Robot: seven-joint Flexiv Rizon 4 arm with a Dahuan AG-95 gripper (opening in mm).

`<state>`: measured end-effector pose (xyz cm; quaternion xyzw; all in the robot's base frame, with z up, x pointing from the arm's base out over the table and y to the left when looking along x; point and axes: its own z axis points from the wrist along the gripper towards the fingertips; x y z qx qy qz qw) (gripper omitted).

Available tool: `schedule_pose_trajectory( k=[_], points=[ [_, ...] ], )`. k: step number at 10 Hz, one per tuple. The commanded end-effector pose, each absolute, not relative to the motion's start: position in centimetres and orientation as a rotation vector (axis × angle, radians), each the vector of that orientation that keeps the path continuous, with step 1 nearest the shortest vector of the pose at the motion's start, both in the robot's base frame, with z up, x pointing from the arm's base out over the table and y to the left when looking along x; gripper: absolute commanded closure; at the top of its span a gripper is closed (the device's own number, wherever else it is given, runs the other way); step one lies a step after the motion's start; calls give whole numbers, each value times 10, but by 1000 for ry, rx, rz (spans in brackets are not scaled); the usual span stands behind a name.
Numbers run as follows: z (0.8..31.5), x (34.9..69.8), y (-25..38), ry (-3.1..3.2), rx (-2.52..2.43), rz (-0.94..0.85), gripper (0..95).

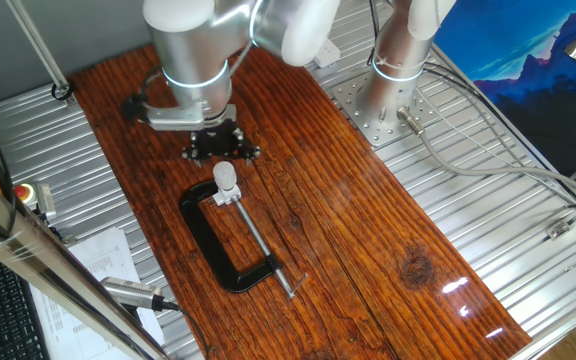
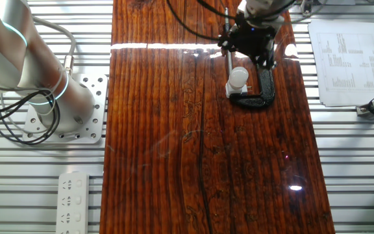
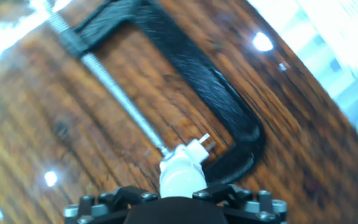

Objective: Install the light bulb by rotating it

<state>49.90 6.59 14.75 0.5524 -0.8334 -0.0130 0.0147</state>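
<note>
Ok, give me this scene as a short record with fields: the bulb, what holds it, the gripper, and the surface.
bulb: the light bulb, white, upright in a small white socket
holder: black C-clamp lying flat, its screw pressing the socket
gripper: gripper just above the bulb; the fingers do not touch it
surface: wooden board on a metal table
task state: bulb seated in the socket; how far it is screwed in cannot be told
</note>
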Motion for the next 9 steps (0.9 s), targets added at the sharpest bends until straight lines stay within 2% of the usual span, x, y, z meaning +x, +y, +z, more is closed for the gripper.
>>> schedule_pose_trajectory(
  k=[1, 9],
  points=[
    [156, 494, 79, -2062, 2341, -55, 190],
    [146, 487, 91, -1566, 2648, 14, 190]
  ],
)
